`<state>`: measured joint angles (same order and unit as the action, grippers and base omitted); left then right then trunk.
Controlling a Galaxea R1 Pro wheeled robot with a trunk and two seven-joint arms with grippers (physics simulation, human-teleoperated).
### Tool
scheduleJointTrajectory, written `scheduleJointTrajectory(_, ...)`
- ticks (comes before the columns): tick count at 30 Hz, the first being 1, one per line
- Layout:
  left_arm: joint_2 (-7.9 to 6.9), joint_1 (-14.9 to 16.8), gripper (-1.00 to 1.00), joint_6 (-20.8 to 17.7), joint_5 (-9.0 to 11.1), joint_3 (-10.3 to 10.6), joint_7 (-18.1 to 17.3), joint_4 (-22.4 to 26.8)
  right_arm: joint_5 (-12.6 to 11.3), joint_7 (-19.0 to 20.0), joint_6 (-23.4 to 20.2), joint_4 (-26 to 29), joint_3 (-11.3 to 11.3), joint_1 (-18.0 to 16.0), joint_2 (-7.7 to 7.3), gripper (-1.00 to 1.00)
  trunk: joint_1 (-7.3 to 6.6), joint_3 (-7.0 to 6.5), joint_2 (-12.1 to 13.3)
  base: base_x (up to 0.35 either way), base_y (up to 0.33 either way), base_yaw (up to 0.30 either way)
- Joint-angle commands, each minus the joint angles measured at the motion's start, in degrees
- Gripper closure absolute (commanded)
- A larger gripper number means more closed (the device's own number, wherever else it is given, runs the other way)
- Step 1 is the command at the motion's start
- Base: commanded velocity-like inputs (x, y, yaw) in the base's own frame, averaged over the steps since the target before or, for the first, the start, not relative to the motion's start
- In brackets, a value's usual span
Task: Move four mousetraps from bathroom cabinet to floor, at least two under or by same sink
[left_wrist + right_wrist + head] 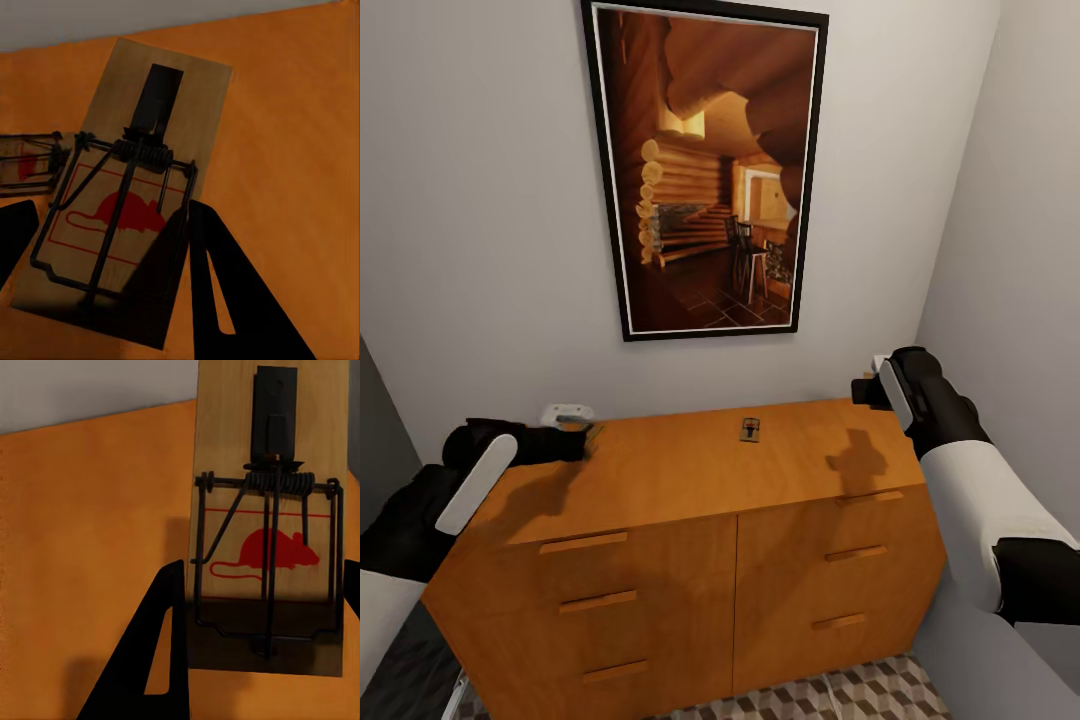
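Cabinet (660, 480): you're seeing orange-brown wood.
Mousetraps (142, 195): you're looking at tan boards, dark wire, a red mouse print.
Floor (860, 695): it's showing brown, beige and white cubes.
Picture (705, 170): you're facing warm browns, black-framed.

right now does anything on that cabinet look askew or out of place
Nothing looks damaged or spilled. One mousetrap lies flat near the back of the cabinet top. In the left wrist view, a mousetrap sits between the fingers, and another lies skewed beside it.
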<state>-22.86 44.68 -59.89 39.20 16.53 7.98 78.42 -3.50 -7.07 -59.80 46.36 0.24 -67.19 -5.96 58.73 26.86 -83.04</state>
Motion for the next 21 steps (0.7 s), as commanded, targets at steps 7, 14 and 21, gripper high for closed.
scheduleJointTrajectory(7, -0.06, 0.1, 1.00, -0.1, 0.1, -6.3, 4.7, 0.0, -0.5, -0.4, -0.2, 0.0, 0.0, 0.0, 0.51, 1.00, 0.00, 0.07, 0.0, 0.000, 0.000, 0.000)
scheduleJointTrajectory(14, 0.23, 0.1, 1.00, -0.1, 0.6, -10.3, 10.3, 0.1, -0.4, -0.4, -0.2, 0.3, 0.0, 0.0, 1.82, 1.00, 0.00, 0.07, 0.0, 0.000, 0.000, 0.000)
scheduleJointTrajectory(21, 0.12, 0.1, 1.00, -0.1, 0.7, -10.5, 11.1, 0.3, -0.4, -0.4, -0.2, 0.6, 0.1, 0.0, 2.05, 1.00, 0.00, 0.07, 0.0, 0.000, 0.000, 0.000)
